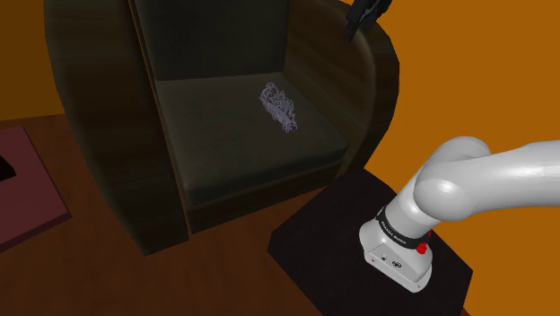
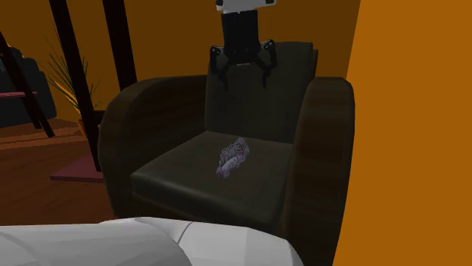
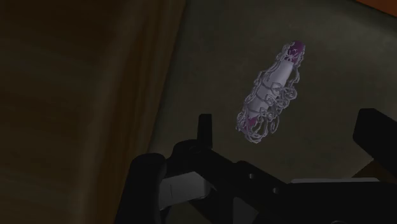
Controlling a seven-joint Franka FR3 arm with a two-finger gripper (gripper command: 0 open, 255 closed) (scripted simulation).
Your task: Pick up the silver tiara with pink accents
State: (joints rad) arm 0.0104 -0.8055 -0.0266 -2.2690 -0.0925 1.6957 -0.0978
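Note:
The silver tiara (image 1: 280, 108) with pink-purple accents lies flat on the dark seat cushion of an armchair (image 1: 224, 171), toward the shoulder view's right side of the seat. In the second exterior view the tiara (image 2: 232, 156) rests mid-cushion. My black gripper (image 2: 243, 77) hangs open well above it, in front of the chair's backrest, fingers spread apart and holding nothing. In the shoulder view the gripper (image 1: 362, 20) is near the top edge above the chair's arm. From the wrist, the tiara (image 3: 272, 95) lies beyond and between the fingers (image 3: 205, 129).
The armchair's thick rounded arms (image 2: 321, 151) flank the seat on both sides, and its backrest (image 2: 287, 83) rises behind. My stand (image 1: 377, 260) sits beside the chair. An orange wall (image 1: 485, 72) is close behind. A dark red rug (image 1: 27, 188) lies on the wooden floor.

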